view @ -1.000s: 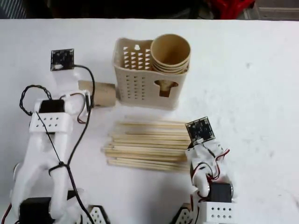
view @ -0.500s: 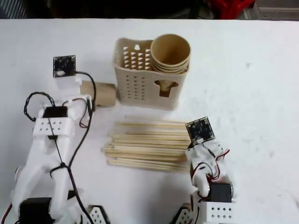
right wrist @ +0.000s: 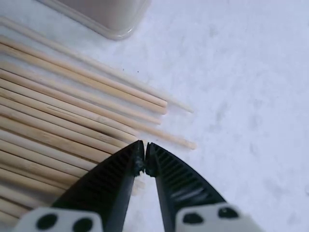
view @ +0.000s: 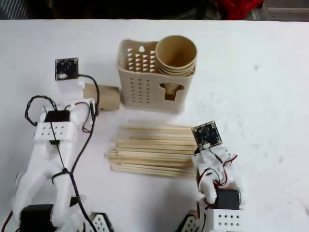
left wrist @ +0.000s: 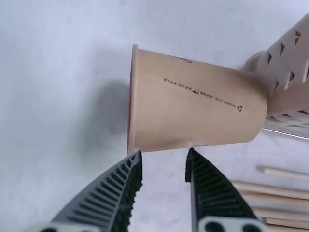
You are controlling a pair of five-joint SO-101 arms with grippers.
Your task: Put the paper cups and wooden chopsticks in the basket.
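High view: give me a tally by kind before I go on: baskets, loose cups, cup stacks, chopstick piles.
Basket: 1
Loose paper cup: 1, on its side on the table beside the basket
Cup stack: 1, standing in the basket; the nested cups can't be counted reliably
Chopstick pile: 1, on the table
Total: 4

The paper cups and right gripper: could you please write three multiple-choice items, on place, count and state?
1. Where is the loose paper cup relative to the basket? A inside it; B on its side beside it; C upright on it.
2. How many cups lie outside the basket? A one; B two; C three.
3. Fingers of the right gripper are: A wide apart; B shut; C clamped on a cup.
Key: B, it lies by the basket's wall; A, the other cups are stacked inside; B, the fingertips meet.
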